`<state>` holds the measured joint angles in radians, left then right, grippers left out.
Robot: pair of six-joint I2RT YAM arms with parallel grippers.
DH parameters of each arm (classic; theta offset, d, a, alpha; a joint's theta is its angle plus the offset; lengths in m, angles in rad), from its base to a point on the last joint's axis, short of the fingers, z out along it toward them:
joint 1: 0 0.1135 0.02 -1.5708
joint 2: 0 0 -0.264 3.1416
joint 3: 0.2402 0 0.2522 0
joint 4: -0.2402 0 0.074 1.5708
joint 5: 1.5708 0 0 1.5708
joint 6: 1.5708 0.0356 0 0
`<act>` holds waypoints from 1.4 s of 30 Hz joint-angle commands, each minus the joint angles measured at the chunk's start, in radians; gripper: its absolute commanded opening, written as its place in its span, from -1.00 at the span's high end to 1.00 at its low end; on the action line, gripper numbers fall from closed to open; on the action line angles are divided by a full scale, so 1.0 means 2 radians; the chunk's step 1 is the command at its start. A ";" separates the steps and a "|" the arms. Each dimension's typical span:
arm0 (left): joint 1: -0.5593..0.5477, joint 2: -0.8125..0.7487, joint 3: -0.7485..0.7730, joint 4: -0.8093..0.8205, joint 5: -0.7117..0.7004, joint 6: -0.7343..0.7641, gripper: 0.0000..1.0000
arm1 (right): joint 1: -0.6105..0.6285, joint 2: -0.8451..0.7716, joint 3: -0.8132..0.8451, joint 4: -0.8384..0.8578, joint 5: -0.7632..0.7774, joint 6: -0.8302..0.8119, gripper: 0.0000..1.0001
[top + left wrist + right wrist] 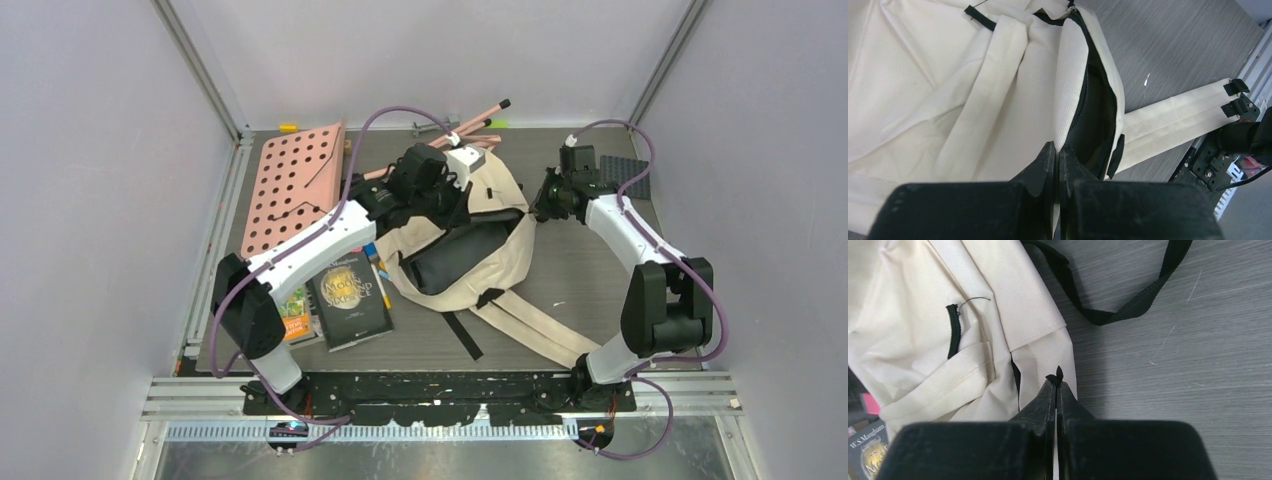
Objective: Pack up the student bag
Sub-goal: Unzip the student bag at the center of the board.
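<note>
My left pincer (1055, 150) is clenched on the cream rim of the student bag (512, 262), its tips meeting on the cloth right where the dark opening begins. My right pincer (1057, 386) is clamped just as tight on the bag's far-right side, with a small black tab (1059, 373) poking up between its tips. A loop of black webbing (1128, 310) lies on the table (600, 270) just beyond that grip.

From above, the bag sprawls across the middle of the dark grey table with its mouth gaping towards the near edge. Its two cream shoulder straps (540, 330) trail towards the right arm's base. At the near left, beside the left arm, lies a dark-covered book (350, 300) showing a moon. Farther back on the left rests a pink perforated board (290, 185). Pink rods (480, 115) lie against the far edge. Pale grey walls enclose the table on three sides.
</note>
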<state>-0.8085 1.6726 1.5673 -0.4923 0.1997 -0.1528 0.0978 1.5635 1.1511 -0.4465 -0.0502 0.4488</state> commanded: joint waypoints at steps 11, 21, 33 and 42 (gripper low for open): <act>0.080 -0.002 -0.054 -0.020 0.002 -0.027 0.97 | -0.020 -0.070 -0.040 0.051 -0.042 -0.014 0.99; 0.083 0.097 -0.036 0.063 0.140 -0.067 0.68 | -0.018 -0.058 -0.080 0.055 -0.081 -0.007 0.99; 0.061 0.172 0.024 0.066 0.173 -0.069 -0.07 | -0.017 -0.042 -0.082 0.062 -0.083 -0.004 0.99; 0.049 0.222 0.107 0.064 0.175 -0.072 -0.25 | -0.017 -0.044 -0.084 0.056 -0.080 -0.009 0.99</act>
<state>-0.7029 2.0930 1.6920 -0.3992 0.5255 -0.2897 0.0669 1.4860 0.9813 -0.3592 -0.2047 0.4465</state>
